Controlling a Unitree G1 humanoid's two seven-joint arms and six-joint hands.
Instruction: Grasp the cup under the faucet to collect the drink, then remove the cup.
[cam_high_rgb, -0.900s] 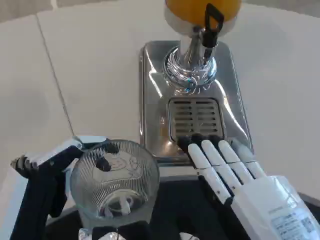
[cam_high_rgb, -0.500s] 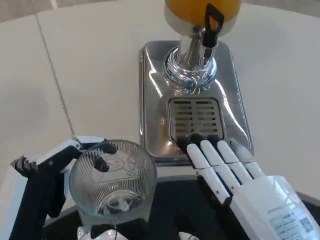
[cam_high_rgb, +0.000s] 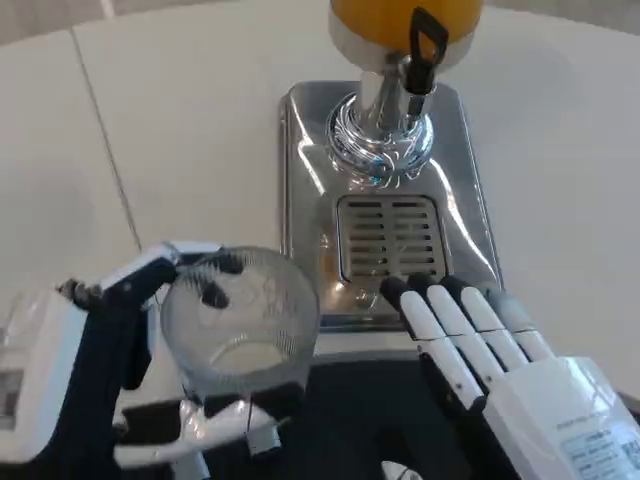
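Head view: the left hand (cam_high_rgb: 120, 340) grips the ribbed glass cup (cam_high_rgb: 240, 320) at seven o'clock, just beside the steel drip tray (cam_high_rgb: 300, 150). The cup looks empty and sits well short of the faucet (cam_high_rgb: 420, 50) at one o'clock. The right hand (cam_high_rgb: 480, 340) lies flat, fingers straight and holding nothing, at five o'clock. Grasping seems done; filling and removal remain.

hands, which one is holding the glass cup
The left hand: its fingers wrap the glass cup. The right hand lies flat and holds nothing.
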